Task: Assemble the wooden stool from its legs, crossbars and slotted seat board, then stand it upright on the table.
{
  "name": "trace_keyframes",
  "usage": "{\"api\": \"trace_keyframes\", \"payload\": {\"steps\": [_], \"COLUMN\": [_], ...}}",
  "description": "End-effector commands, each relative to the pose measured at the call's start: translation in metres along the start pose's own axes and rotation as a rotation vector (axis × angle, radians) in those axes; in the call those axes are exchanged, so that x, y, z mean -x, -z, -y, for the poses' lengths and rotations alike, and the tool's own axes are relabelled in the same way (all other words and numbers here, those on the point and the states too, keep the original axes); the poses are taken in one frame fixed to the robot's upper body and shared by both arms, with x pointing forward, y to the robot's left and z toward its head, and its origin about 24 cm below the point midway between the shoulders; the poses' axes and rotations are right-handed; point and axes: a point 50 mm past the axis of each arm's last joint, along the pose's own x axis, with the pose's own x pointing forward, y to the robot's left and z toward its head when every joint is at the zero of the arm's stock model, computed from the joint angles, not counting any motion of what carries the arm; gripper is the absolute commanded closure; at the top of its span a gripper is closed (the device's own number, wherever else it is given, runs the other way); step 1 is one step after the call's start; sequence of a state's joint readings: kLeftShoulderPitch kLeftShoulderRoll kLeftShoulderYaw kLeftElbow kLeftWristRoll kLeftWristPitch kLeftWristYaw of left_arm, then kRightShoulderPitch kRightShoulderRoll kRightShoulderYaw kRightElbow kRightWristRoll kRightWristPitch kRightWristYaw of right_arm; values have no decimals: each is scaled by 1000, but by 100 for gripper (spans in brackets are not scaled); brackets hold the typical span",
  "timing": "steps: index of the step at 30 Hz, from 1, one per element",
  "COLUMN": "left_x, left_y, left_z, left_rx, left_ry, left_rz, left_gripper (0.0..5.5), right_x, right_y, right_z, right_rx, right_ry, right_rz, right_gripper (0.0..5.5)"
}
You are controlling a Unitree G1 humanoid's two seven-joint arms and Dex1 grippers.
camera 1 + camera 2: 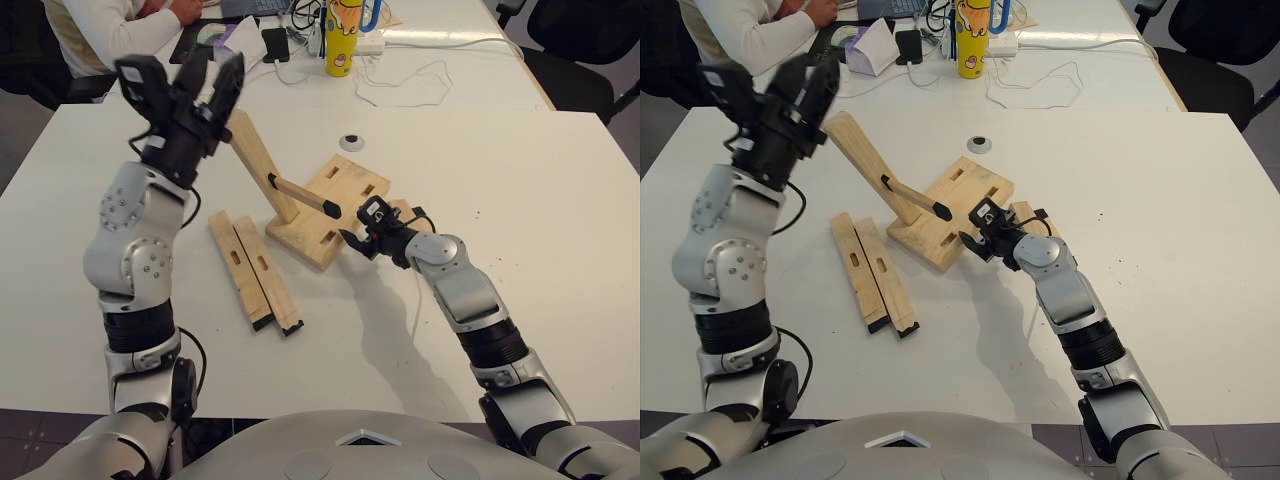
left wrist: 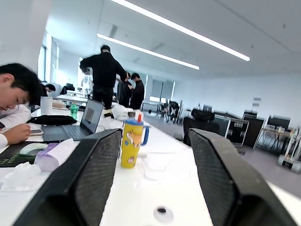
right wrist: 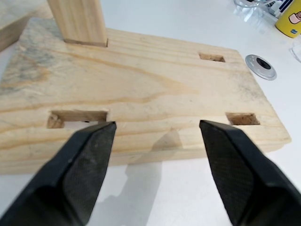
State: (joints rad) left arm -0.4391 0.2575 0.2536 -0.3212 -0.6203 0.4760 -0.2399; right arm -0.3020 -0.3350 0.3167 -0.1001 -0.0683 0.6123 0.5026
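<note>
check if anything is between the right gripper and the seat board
Nothing visible does. The open right gripper sits right at the seat board edge, with only bare table between. The one inserted leg rises from a far slot, off to the side.

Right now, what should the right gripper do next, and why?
Probably ease the right gripper forward to grip the seat board: it sits open just short of the board's edge, and the open left gripper isn't holding the inserted leg.
</note>
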Motion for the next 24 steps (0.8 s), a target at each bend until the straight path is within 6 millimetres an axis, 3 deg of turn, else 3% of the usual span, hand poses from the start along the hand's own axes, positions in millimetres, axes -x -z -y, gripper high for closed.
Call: {"api": "trace_keyframes", "payload": {"steps": [1,3,5,8,14,24], "left_x": [6,13,30,62,118,142], "left_y": [-16,-14,7,41,87,117], "left_z": [-24,-40,-64,-91,-76,-66], "left_rx": [70,150,258,262,148,-68], "left_ry": [-70,-116,-176,-270,-121,-40], "left_rz": [47,23,-100,-330,-834,-1088], "left_gripper": [282,282,282,282,282,282], "right_x": [3,3,3,3,5,5], "right_y": [3,3,3,3,7,6], "right_z": [2,2,3,2,1,2], "right_rx": [-15,-19,-23,-29,-37,-30], "right_ry": [11,16,21,26,34,28], "right_rz": [-2,-1,-1,0,-7,-6], "right_gripper": [220,220,220,220,220,220]}}
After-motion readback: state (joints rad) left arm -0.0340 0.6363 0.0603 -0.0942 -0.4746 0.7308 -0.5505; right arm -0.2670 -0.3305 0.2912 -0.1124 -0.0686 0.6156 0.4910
